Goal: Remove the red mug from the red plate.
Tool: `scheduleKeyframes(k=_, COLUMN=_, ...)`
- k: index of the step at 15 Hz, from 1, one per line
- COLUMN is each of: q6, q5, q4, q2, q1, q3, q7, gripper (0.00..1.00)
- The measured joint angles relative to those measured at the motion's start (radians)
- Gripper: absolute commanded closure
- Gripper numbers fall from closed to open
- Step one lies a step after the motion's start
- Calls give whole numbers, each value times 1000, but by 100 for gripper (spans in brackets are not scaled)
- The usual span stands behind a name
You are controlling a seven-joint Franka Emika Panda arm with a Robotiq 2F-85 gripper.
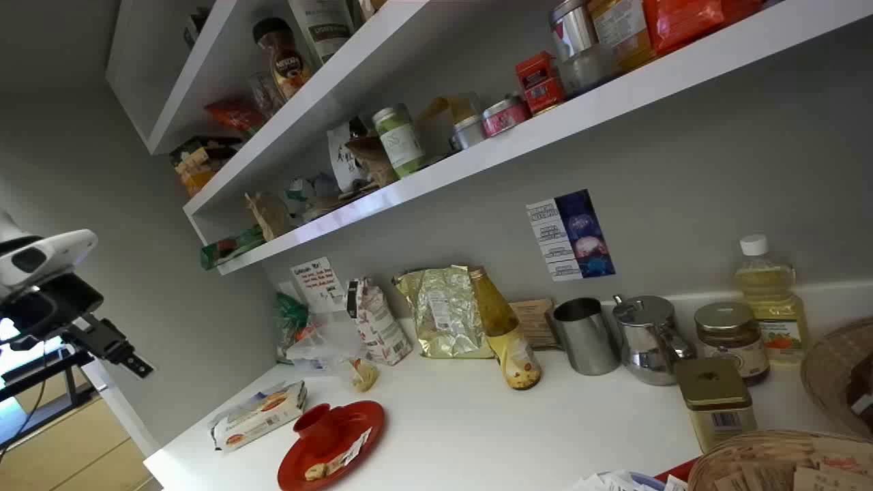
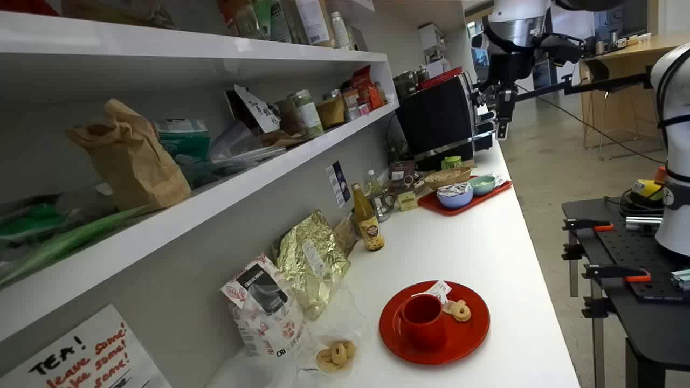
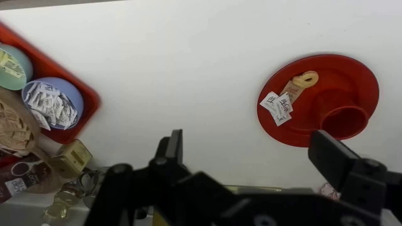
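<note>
The red mug [image 2: 426,330] is seen upright on the red plate [image 2: 468,338], below and right of centre in an exterior view and at the right in the wrist view. Beside the mug, ring-shaped biscuits [image 3: 306,79] and paper sachets [image 3: 279,107] are carried by the plate, which is borne by the white desk [image 3: 188,78]. In an exterior view, a clear bag of biscuits [image 2: 337,355] is placed near the plate at the bottom of the frame, and higher up a gold foil bag [image 2: 312,264] and an amber bottle [image 2: 369,223] are seen. At the left of the wrist view, a blue bowl [image 3: 76,92] filled with sachets is held on a red tray [image 3: 90,99]. The fingers [image 3: 329,160] of the end effector [image 3: 247,138] are spread wide apart, with nothing gripped between them; in both exterior views it is shown raised, well apart from the plate.
</note>
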Motion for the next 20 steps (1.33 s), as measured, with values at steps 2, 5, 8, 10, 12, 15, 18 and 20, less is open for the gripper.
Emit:
scheduleKeyframes(k=2, q6=-2, q5=0, q4=-4, q2=0, q1=0, q3=0, q7=0, gripper=0)
scheduleKeyframes(k=5, q6=-2, q5=0, q4=-4, q2=1, q1=0, q3=0, q7=0, gripper=0)
scheduleKeyframes(k=8, q6=-2, q5=0, q4=-4, q2=2, q1=0, q3=0, q7=0, gripper=0)
scheduleKeyframes(k=10, q6=-2, q5=0, q4=-4, q2=2, q1=0, q3=0, q7=0, gripper=0)
scheduleKeyframes(k=12, q6=-2, q5=0, q4=-3, q2=2, q1=0, q3=0, q7=0, gripper=0)
scheduleKeyframes(k=15, q6=44, q5=0, q4=13, q2=6, q1=2, q3=0, q7=0, gripper=0)
scheduleKeyframes(k=18, q6=174, q5=7, q4=41, q2=46, q1=12, q3=1, q7=0, gripper=0)
scheduleKeyframes(k=20, q6=262, q5=14, q4=66, q2=105, q1=28, q3=9, q7=0, gripper=0)
